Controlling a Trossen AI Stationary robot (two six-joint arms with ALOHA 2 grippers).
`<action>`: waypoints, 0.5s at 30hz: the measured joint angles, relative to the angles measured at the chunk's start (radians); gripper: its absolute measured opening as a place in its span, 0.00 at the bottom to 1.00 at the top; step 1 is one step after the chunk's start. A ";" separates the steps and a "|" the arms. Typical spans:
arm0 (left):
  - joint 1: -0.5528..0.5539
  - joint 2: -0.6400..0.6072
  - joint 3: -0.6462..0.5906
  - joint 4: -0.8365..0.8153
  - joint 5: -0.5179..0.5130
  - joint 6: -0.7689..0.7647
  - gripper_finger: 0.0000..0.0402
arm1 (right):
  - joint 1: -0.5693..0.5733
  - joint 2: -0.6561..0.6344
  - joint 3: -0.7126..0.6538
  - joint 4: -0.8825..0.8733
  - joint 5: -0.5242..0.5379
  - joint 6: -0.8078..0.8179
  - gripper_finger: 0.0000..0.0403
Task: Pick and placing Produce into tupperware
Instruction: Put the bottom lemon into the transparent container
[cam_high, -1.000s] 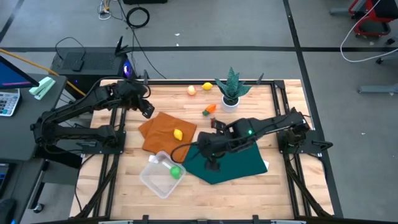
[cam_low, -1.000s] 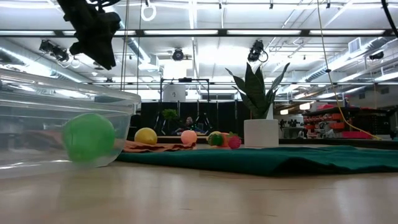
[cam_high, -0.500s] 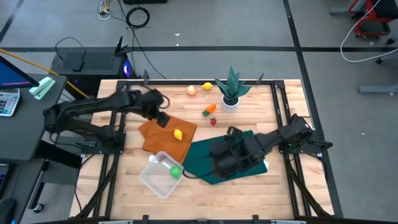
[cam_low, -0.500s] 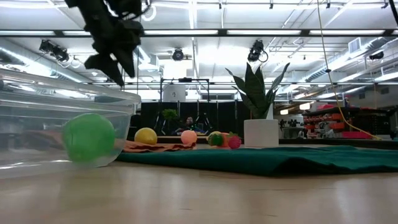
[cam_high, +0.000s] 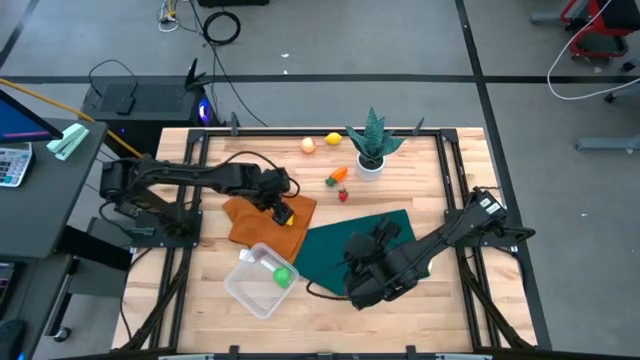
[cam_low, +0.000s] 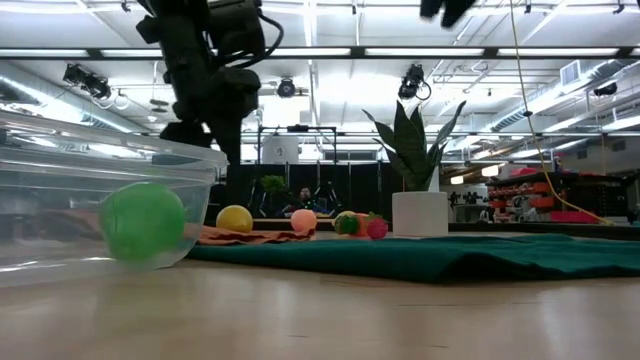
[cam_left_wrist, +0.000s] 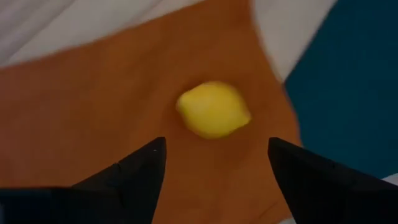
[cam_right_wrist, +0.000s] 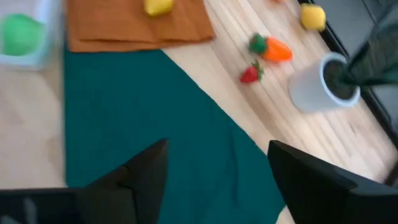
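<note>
I am holding my left gripper (cam_left_wrist: 214, 163), jaws wide, above the small yellow lemon (cam_left_wrist: 214, 109) on the orange cloth (cam_high: 255, 217). My right gripper (cam_right_wrist: 214, 163), jaws wide, is hanging over the green cloth (cam_high: 345, 250). The clear rectangular plastic tub (cam_high: 247, 287) is holding a green ball (cam_high: 282, 276). I am reading no writing anywhere.

Six pieces of produce show: one green ball (cam_high: 282, 276) inside the single tupperware (cam_high: 246, 291), two yellow lemons (cam_high: 285, 217) (cam_high: 333, 139), one peach fruit (cam_high: 308, 145), one carrot (cam_high: 336, 177) and one strawberry (cam_high: 343, 195). Two cloths lie on the tabletop, an orange cloth (cam_high: 255, 218) and a green cloth (cam_high: 335, 245), with one potted plant (cam_high: 371, 145).
</note>
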 joint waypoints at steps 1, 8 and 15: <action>-0.001 0.001 0.000 0.010 0.001 0.015 0.74 | -0.002 0.000 -0.022 0.004 -0.001 0.028 0.62; 0.004 0.010 0.000 0.067 0.003 -0.015 0.82 | -0.011 0.001 -0.096 0.026 -0.039 0.149 0.74; 0.003 0.010 0.000 0.072 0.003 -0.042 0.88 | -0.062 -0.003 -0.095 0.030 -0.046 0.155 0.78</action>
